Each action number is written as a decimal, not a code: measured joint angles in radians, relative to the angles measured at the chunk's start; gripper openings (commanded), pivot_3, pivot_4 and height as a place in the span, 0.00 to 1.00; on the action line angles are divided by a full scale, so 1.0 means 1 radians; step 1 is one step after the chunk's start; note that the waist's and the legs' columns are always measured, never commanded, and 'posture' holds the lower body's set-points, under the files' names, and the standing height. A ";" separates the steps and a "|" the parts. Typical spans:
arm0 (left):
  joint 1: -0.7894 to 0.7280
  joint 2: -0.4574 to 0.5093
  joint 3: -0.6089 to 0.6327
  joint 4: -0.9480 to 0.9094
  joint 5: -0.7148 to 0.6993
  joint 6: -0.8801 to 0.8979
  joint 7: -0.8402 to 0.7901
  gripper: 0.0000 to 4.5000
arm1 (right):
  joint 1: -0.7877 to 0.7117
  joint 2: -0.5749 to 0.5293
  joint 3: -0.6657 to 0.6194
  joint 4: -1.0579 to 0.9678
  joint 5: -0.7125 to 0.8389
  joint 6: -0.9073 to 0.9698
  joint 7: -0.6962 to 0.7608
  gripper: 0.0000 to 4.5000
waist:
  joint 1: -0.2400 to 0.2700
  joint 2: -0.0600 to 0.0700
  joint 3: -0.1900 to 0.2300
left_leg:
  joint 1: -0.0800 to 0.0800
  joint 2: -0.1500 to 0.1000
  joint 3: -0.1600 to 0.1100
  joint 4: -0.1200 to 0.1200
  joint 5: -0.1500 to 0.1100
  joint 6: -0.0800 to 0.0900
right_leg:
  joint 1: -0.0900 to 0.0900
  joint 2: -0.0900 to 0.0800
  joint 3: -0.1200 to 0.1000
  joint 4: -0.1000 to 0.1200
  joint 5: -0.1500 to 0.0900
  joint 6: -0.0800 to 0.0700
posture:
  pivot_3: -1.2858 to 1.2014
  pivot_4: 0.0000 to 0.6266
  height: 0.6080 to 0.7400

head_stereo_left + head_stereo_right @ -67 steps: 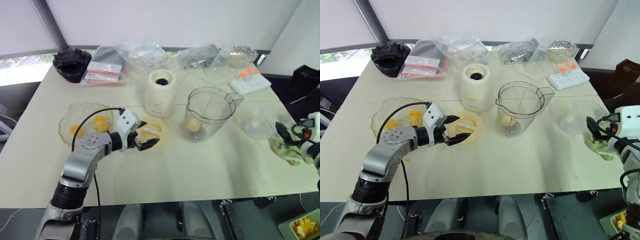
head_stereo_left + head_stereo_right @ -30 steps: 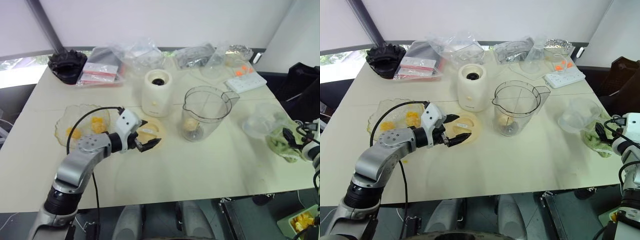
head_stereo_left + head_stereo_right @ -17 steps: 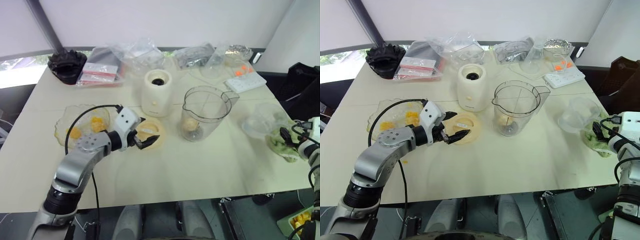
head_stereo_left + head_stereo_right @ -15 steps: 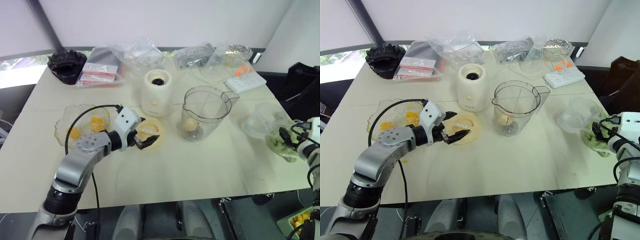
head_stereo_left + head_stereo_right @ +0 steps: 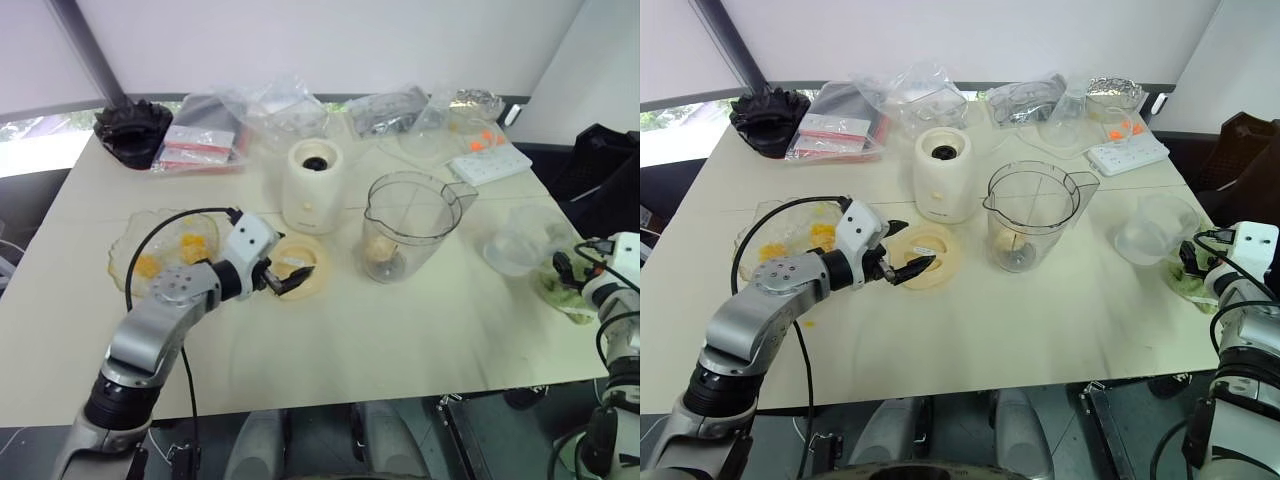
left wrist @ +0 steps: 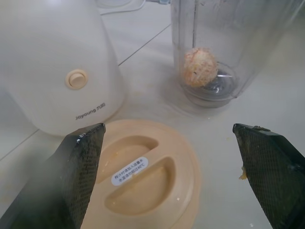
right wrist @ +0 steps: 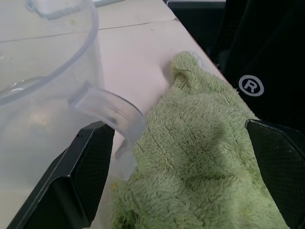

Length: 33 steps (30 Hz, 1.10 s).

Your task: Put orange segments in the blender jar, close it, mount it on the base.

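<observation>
The clear blender jar (image 5: 412,222) stands upright mid-table with one orange segment (image 6: 200,67) at its bottom by the blades. More orange segments (image 5: 194,246) lie in a scalloped glass dish (image 5: 128,256) at the left. The cream-white base (image 5: 315,187) stands behind the flat cream-yellow lid (image 6: 143,175). My left gripper (image 5: 284,278) is open well above the table, the lid below and beyond its fingers. At the table's right edge my right gripper (image 7: 174,126) is open over a green cloth (image 7: 190,167), holding nothing.
A small clear round bowl (image 5: 515,250) sits beside the green cloth, close to my right gripper. Along the back are plastic bags (image 5: 275,105), a black object (image 5: 132,130) and a white power strip (image 5: 490,160). The table edge runs just right of the cloth.
My right gripper has moved a little forward over the green cloth towards the small clear bowl. My left gripper has stayed open at the lid.
</observation>
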 measured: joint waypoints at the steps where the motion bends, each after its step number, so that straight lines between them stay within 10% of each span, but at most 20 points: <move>1: 0.000 0.001 0.000 0.000 0.000 0.001 0.002 1.00 | -0.006 0.000 0.003 0.010 -0.001 -0.007 0.000 0.80 | 0.000 0.000 0.000 | 0.000 0.000 0.000 0.000 0.000 0.000 | 0.000 0.000 0.000 0.000 0.000 0.000 | 0.52 0.24 1.00; 8: 0.001 0.001 0.000 -0.002 0.000 0.016 0.018 1.00 | -0.028 0.002 0.026 0.040 0.002 -0.040 0.003 0.02 | 0.004 0.000 0.000 | 0.000 -0.001 0.000 0.000 0.000 0.000 | 0.000 0.000 0.000 0.000 0.000 0.000 | 0.52 0.24 1.00; 33: 0.001 0.018 0.000 -0.006 -0.002 0.018 0.026 1.00 | -0.048 0.150 -0.140 -0.097 0.242 0.091 -0.046 0.02 | -0.009 0.001 0.001 | 0.001 0.001 -0.001 -0.001 0.000 0.000 | 0.001 0.002 0.001 0.000 0.000 0.000 | 0.52 0.24 1.00</move>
